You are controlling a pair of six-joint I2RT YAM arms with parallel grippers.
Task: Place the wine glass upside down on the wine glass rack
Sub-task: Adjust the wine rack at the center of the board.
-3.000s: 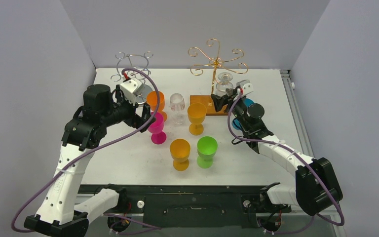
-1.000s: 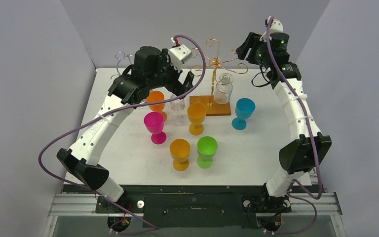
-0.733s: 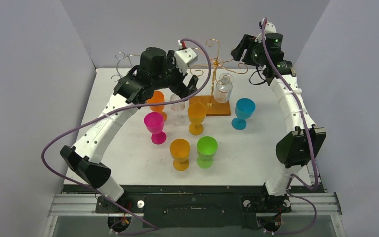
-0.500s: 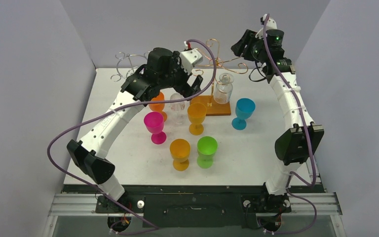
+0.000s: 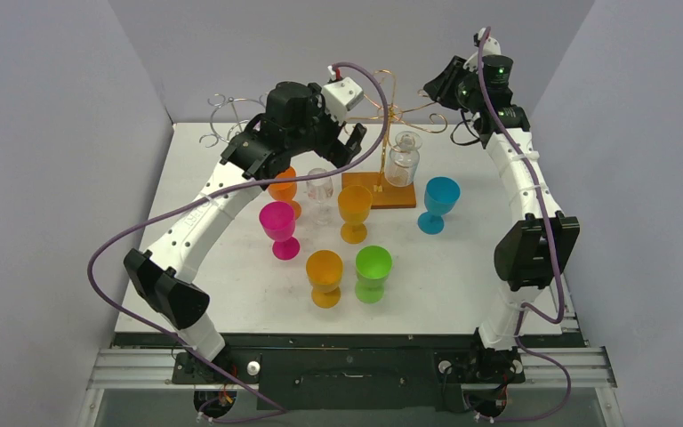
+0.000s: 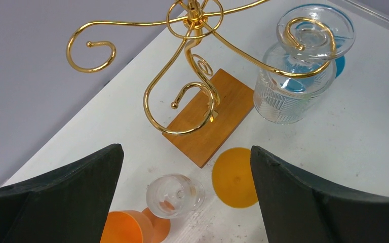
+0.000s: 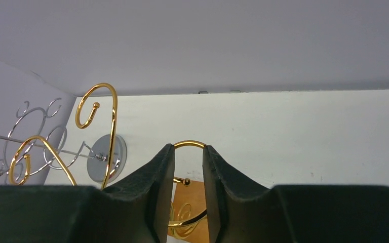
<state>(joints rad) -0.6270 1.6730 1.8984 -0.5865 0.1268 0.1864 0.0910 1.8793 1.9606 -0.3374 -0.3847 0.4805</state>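
Wine glass [image 5: 319, 187] stands upright among coloured cups [image 5: 325, 267] — not yet hung; left gripper [image 6: 186, 167] spread wide above it. Behind, a second glass [image 5: 400, 158] hangs inverted on the rack [image 6: 210, 124]; right gripper [image 7: 188, 149] nearly closed by its curl [image 7: 189, 144], grip unclear.

Glossy gold metal rack [image 6: 191, 26], wooden base [image 6: 207, 121], clear patterned glass [image 6: 291, 96].
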